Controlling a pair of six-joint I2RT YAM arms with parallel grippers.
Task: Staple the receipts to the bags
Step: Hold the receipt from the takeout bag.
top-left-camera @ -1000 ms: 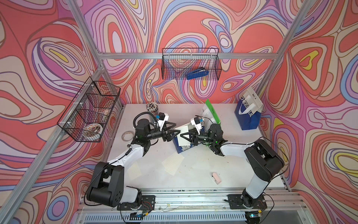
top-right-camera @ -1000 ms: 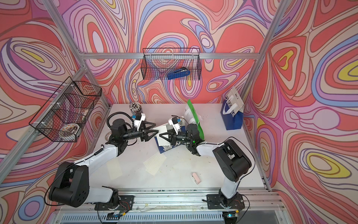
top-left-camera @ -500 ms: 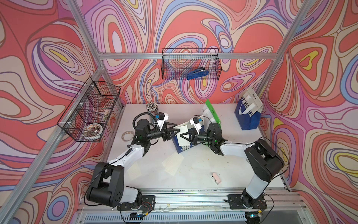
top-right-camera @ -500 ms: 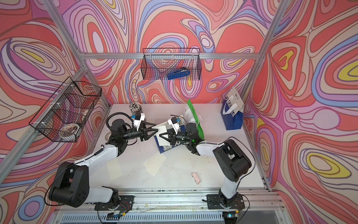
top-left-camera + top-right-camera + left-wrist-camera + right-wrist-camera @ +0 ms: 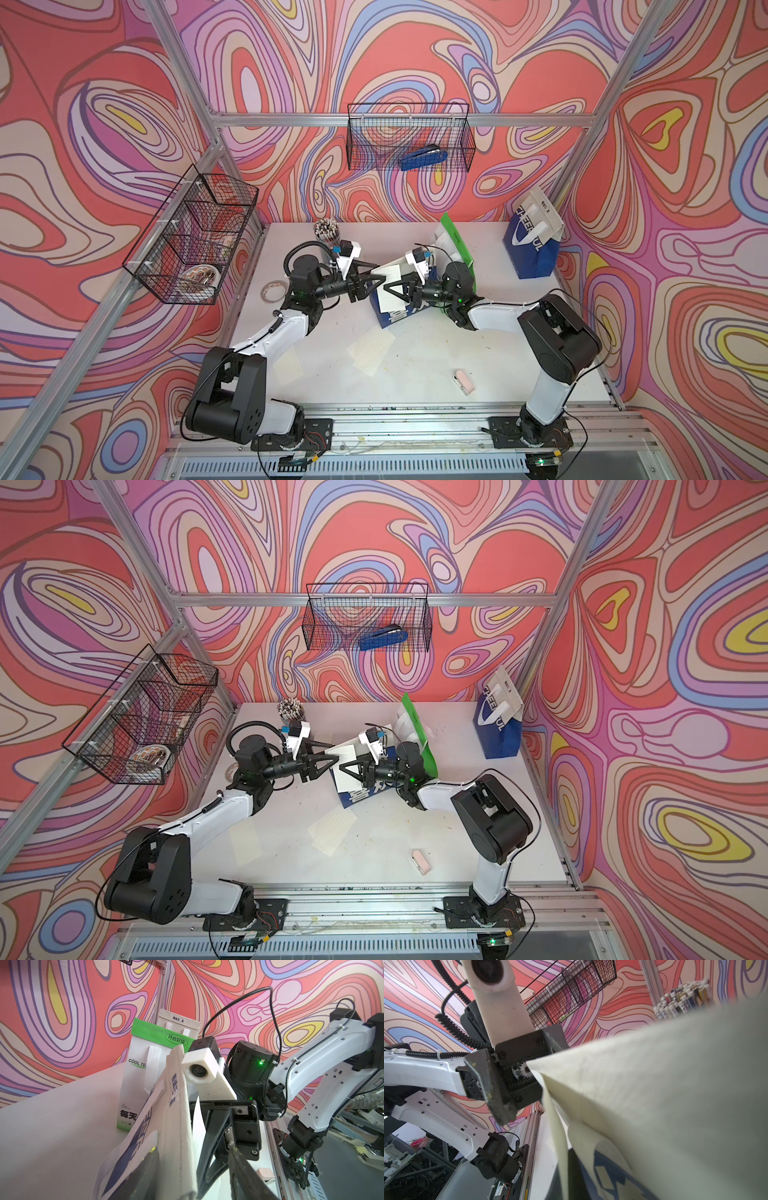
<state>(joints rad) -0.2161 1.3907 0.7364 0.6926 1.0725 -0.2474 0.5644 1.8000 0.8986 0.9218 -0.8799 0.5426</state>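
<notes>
The blue-white bag [image 5: 392,316] with big Chinese characters stands mid-table between both arms, and a receipt [image 5: 388,286] lies against its face. My right gripper [image 5: 385,287] is shut on the receipt at the bag's top edge; whether the bag wall is also pinched I cannot tell. My left gripper [image 5: 376,275] faces it, open. In the left wrist view its jaws [image 5: 191,1148] straddle the bag's folded top [image 5: 176,1105], with the receipt [image 5: 196,1122] and a right finger [image 5: 209,1136] between them. The green-white bag [image 5: 455,243] and the "CHEERFUL" bag [image 5: 534,249] stand farther back.
Two loose receipts [image 5: 370,352] [image 5: 289,365] lie on the table in front. A small pink stapler [image 5: 463,381] sits near the front edge. A blue stapler [image 5: 424,158] lies in the back wall basket. A pen cup [image 5: 326,228] and a tape roll [image 5: 272,289] are at back left.
My left gripper's jaws have narrowed around the top of the blue-white bag. The right gripper has stayed shut in the same place.
</notes>
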